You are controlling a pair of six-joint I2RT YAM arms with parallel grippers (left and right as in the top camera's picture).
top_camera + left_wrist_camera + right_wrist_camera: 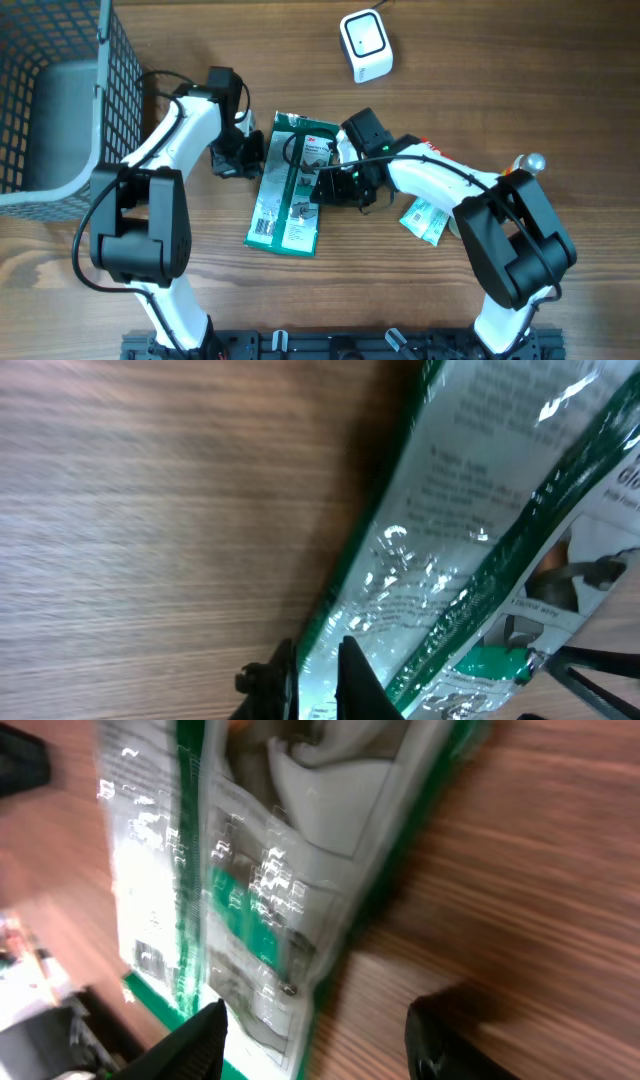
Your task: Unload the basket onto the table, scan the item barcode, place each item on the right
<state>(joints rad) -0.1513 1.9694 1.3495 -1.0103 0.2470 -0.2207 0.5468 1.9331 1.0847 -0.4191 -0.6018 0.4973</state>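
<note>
Once the left tool pinches the packet by its edge and the right tool stands spread, lift slowly, turning the barcode toward the scanner at upper centre.

Overhead straight down on whole table, both wrist views close, low, blurred, apparently sharing the green packet.
</note>
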